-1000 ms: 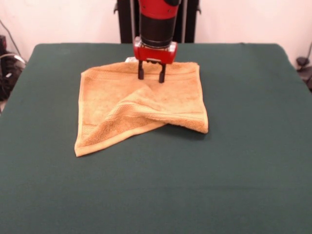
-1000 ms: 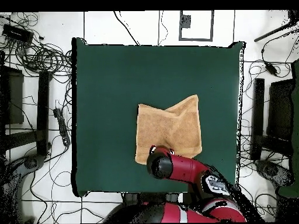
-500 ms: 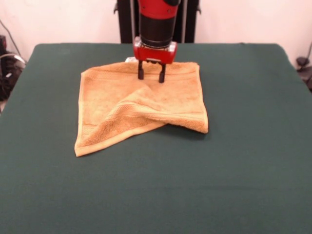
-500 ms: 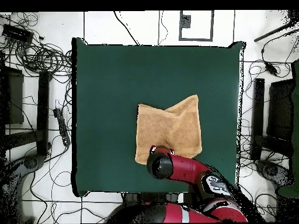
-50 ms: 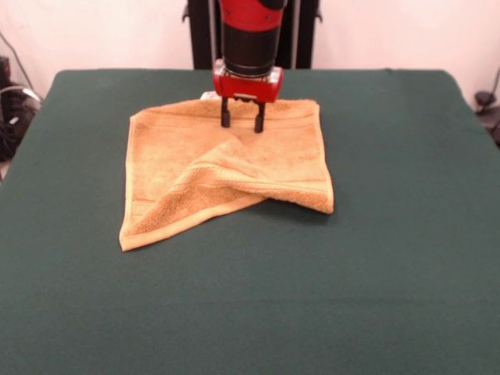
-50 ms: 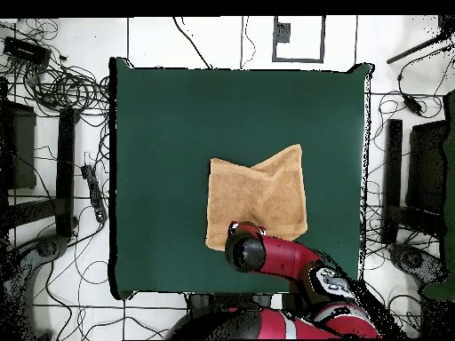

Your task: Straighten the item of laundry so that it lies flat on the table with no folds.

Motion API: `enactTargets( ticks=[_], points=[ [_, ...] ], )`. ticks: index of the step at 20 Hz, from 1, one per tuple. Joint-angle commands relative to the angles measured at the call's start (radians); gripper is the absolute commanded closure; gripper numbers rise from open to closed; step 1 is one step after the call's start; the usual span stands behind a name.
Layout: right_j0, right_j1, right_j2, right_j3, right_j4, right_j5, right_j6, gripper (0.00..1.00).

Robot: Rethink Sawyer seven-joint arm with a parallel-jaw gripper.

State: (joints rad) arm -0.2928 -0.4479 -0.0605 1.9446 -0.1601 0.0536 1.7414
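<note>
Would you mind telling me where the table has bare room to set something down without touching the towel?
The table is bare along its whole near side in the front view, in front of the towel, and in wide strips on both sides of it. The crowded part is the towel's far edge, where the open gripper stands over the cloth.

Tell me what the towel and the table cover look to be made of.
The towel: golden-orange terry cloth by its looped, nubby pile, with a flatter woven band and hemmed edges. The table cover: probably dark green felt or similar cloth; matte, smooth, no visible weave.
</note>
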Motion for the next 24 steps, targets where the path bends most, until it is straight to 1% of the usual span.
enactTargets(
  ticks=[1, 3, 10, 13, 18, 24],
  points=[
    [-0.041, 0.518, 0.078, -0.138, 0.041, -0.013, 0.141, 0.0],
    [-0.028, 0.519, 0.07, -0.142, 0.055, 0.027, 0.14, 0.0],
    [-0.017, 0.529, 0.066, -0.151, 0.076, 0.097, 0.131, 0.0],
    [-0.012, 0.532, 0.059, -0.148, 0.105, 0.127, 0.149, 0.0],
    [-0.016, 0.536, 0.061, -0.15, 0.098, 0.164, 0.118, 0.0],
    [-0.028, 0.549, 0.068, -0.158, 0.08, 0.182, 0.097, 0.0]
  ],
)
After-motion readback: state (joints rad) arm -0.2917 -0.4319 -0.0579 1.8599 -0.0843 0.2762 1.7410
